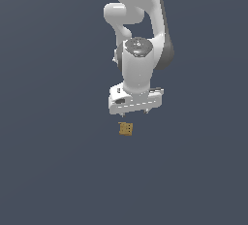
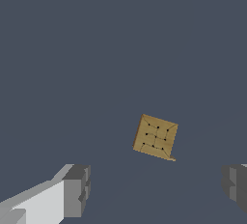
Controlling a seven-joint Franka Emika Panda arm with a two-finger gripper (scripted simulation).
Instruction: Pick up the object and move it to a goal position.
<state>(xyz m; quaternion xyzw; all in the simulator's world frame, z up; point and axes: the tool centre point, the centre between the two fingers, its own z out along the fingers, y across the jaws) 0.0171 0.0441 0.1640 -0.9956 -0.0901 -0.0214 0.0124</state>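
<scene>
On the plain slate-grey surface (image 1: 53, 170), which fills both views with no edge or corner in sight, the white Panda arm (image 1: 140, 40) takes up the most room. In the exterior view it comes down from the top edge of the picture, its rounded links stacked one over another, with a grey cap on the joint facing the camera. Below that joint sits the broad white body of the hand (image 1: 134, 112), pointing straight down at the surface.

The hand is released: in the wrist view its two grey fingertips (image 2: 77, 189) stand wide apart, one at each lower side of the picture, with bare surface between them and nothing held. In the exterior view only short dark stubs of the fingers show beneath the white body.

The object (image 1: 126, 128) is a small tan-yellow block, far smaller than the hand. In the exterior view it appears just below the hand, apart from the fingers. The wrist view shows its square face (image 2: 155, 137) turned somewhat askew, scored with lines and marked with small dark dots, lying ahead of the gap between the fingers and touching neither.
</scene>
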